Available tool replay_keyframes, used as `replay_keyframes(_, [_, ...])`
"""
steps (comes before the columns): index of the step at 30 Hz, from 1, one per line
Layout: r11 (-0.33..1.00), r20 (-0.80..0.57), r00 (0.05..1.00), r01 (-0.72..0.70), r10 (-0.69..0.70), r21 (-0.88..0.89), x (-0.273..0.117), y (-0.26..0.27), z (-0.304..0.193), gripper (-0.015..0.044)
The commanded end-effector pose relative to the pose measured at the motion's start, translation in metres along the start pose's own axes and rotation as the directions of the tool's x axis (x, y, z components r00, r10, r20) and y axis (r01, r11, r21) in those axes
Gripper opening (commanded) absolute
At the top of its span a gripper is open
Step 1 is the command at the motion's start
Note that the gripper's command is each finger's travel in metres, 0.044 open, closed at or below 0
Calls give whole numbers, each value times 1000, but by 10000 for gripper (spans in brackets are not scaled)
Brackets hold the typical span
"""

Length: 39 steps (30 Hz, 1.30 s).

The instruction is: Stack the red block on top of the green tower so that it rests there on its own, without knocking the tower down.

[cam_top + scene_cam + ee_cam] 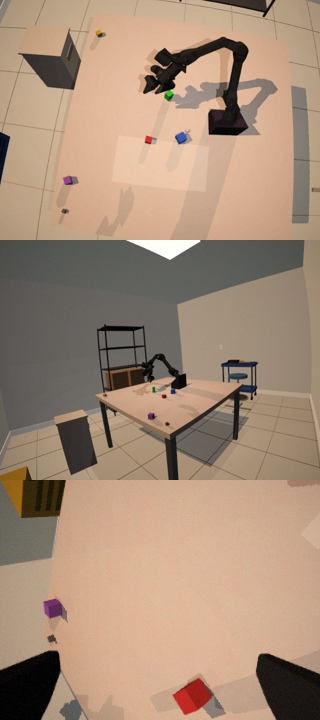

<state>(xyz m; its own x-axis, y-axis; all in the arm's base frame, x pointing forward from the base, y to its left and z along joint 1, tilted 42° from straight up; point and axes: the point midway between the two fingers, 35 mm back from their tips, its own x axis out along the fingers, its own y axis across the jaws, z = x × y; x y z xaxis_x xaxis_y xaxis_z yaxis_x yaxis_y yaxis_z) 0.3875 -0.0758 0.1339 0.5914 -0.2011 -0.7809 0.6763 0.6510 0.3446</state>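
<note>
Gripper (152, 89) is hanging above the table (245, 180) with its fingers spread wide and nothing between them, so it is holding nothing. From the top view it is hovering just beside the green tower (168, 95), and the black arm (236, 72) is reaching out from its dark base (227, 125) near the table's far edge. Red block (148, 139) is sitting on the table by itself, well apart from the tower and nearer the middle, with a larger blue block (180, 137) close beside it. In the wrist view the red block is showing low down between the two dark fingers, which suggests the hand is pointing toward it. As a judgement, the task is only starting: the red block is not yet grasped, and reaching it, gripping it, carrying it over and setting it on the tower are all left to do. The tower is standing upright. Other small blocks are lying far off: a purple one (67, 180) and a tiny dark one (64, 211) near one corner, a yellow one (98, 32) near another. No containers are on the table; a closed cabinet (49, 55) is standing on the floor beside it, and its contents cannot be seen.
</note>
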Motion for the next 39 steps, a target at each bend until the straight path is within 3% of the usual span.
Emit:
replay_keyframes(1, [995,-43,996,69,-73,-74,17,6,-14,440])
replay_keyframes(20, [837,-122,884,371,-451,-402,88,26,-85,440])
replay_keyframes(39, [451,63,694,532,-717,-717,137,28,-168,440])
